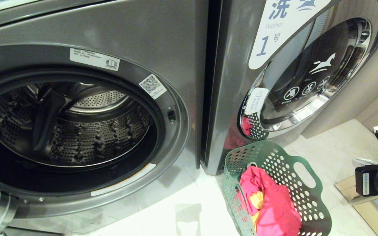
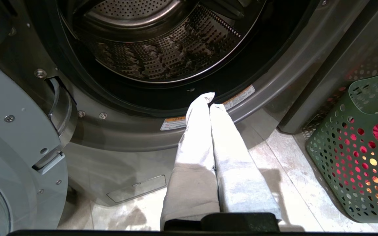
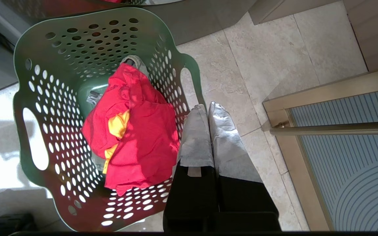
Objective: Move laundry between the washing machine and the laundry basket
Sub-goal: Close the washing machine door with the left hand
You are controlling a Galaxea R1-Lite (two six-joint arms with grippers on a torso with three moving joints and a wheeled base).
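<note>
Pale stone floor tiles (image 3: pixel 274 49), glossy, run up to a row of dark grey front-loaders.

Item, nearest us: right gripper (image 3: pixel 207 109), cloth-covered fingers pressed together on nothing, hanging just outside the laundry basket's (image 3: pixel 21 95) rim on its handle side. Its arm shows at the right edge of the head view.

Item: laundry basket, green perforated plastic, standing on the floor against the front of the machine labelled 1 (image 1: pixel 274 36).

Item: laundry (image 3: pixel 143 137), heaped in the basket from its middle toward the wall nearest the right gripper. Red-pink cloth on top, an orange-yellow garment (image 3: pixel 118 124) showing through a fold, a scrap of grey-beige (image 3: pixel 136 61) at the far edge. We judge it light, limp and unbreakable; it will drape and trail, and may snag on the rim. Best hold: a raised red fold near the heap's crest, pinched deep so the cloth bunches and does not slip.

Item: left gripper (image 2: pixel 210 100), fingers together, empty, pointing at the lower lip of the open drum.

Item, farthest: washing machine (image 1: pixel 176 39), door swung open, drum (image 1: pixel 77 131) with no cloth in sight.
</note>
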